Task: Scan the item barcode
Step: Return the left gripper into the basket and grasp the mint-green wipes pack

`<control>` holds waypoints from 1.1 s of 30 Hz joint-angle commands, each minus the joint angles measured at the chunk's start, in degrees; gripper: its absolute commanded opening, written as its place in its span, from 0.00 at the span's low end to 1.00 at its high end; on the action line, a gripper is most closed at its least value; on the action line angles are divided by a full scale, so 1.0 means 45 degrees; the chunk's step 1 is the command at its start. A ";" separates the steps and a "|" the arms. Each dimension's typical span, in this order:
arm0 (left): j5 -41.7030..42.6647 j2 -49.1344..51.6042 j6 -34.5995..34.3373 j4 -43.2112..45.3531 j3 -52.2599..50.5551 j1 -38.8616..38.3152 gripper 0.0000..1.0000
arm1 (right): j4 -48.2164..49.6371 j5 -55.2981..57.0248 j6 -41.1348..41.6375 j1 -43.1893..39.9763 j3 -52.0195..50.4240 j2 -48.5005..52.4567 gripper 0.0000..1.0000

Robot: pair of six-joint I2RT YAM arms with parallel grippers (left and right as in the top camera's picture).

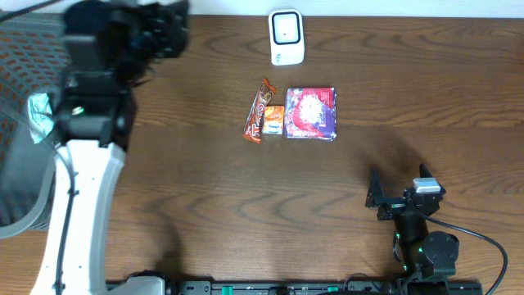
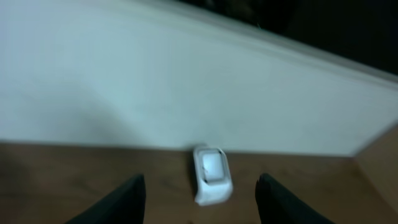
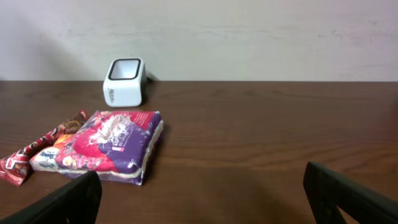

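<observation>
The white barcode scanner (image 1: 286,37) stands upright at the table's far edge. In front of it lie three items: a purple and red packet (image 1: 311,113), a small orange pack (image 1: 273,120) and a red bar wrapper (image 1: 259,111). My left gripper (image 1: 168,29) hovers blurred at the far left, well apart from them. In its wrist view, the left gripper (image 2: 200,205) is open and empty, with the scanner (image 2: 211,174) ahead of it. My right gripper (image 1: 399,183) sits near the front right. The right gripper (image 3: 205,199) is open, and the purple packet (image 3: 115,146) and scanner (image 3: 125,81) lie ahead to its left.
A grey mesh bin (image 1: 20,164) stands off the table's left side, with a teal wrapper (image 1: 39,115) inside it. A pale wall (image 3: 249,37) runs behind the table's far edge. Brown tabletop (image 1: 246,213) lies between the items and the right gripper.
</observation>
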 commanded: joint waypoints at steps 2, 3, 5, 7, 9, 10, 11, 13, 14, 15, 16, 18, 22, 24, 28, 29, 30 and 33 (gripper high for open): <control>-0.0155 -0.1146 0.1734 0.0277 0.0117 0.1496 0.57 | -0.0015 -0.0078 0.0180 -0.0097 -0.0049 -0.0078 0.99; -0.0257 -0.1292 0.1870 0.0262 0.0117 0.1783 0.57 | -0.0015 -0.0078 0.0180 -0.0097 -0.0049 -0.0078 0.99; -0.1020 -0.1540 0.2103 0.0180 0.0117 0.2424 0.57 | -0.0015 -0.0078 0.0180 -0.0097 -0.0049 -0.0078 0.99; -0.2375 -0.1729 0.2152 0.0024 0.0117 0.3235 0.57 | -0.0015 -0.0078 0.0180 -0.0097 -0.0049 -0.0073 0.99; -0.3395 -0.1787 0.2152 -0.0204 0.0117 0.4017 0.57 | -0.0015 -0.0078 0.0180 -0.0097 -0.0049 -0.0078 0.99; -0.3764 -0.1787 0.2157 -0.0340 0.0117 0.4391 0.57 | -0.0015 -0.0078 0.0180 -0.0097 -0.0049 -0.0073 0.99; -0.4095 -0.1758 0.2157 -0.0505 0.0117 0.4818 0.57 | -0.0015 -0.0078 0.0180 -0.0097 -0.0049 -0.0078 0.99; -0.4401 -0.1651 0.2161 -0.0777 0.0117 0.5518 0.57 | -0.0015 -0.0078 0.0180 -0.0097 -0.0049 -0.0078 0.99; -0.4449 -0.1545 0.2225 -0.0913 0.0117 0.5926 0.57 | -0.0010 -0.0078 0.0180 -0.0097 -0.0049 -0.0078 0.99; -0.4444 -0.1404 0.2307 -0.0996 0.0117 0.6314 0.57 | -0.0015 -0.0078 0.0180 -0.0097 -0.0049 -0.0078 0.99; -0.4444 -0.1239 0.2307 -0.1035 0.0117 0.6659 0.57 | -0.0015 -0.0078 0.0180 -0.0097 -0.0049 -0.0078 0.99; -0.4435 -0.0860 0.2589 -0.0981 0.0117 0.7276 0.56 | -0.0015 -0.0073 0.0180 -0.0097 -0.0049 -0.0078 0.99; -0.4352 0.0146 0.3920 -0.0525 0.0117 0.8291 0.57 | -0.0015 -0.0078 0.0185 -0.0097 -0.0049 -0.0073 0.99; -0.4352 0.0719 0.4391 -0.0495 0.0117 0.8621 0.57 | -0.0015 -0.0078 0.0180 -0.0097 -0.0049 -0.0078 0.99; -0.4352 0.2123 0.5566 -0.0554 0.0117 0.8913 0.57 | -0.0015 -0.0078 0.0180 -0.0097 -0.0049 -0.0073 0.99; -0.4347 0.2783 0.6207 -0.0549 0.0117 0.8908 0.57 | -0.0015 -0.0078 0.0180 -0.0097 -0.0049 -0.0078 0.99; -0.4337 0.3079 0.6479 -0.0544 0.0117 0.8888 0.57 | -0.0015 -0.0078 0.0180 -0.0097 -0.0049 -0.0073 0.99; -0.4308 0.3978 0.7242 -0.0495 0.0117 0.8825 0.57 | -0.0015 -0.0078 0.0185 -0.0097 -0.0049 -0.0078 0.99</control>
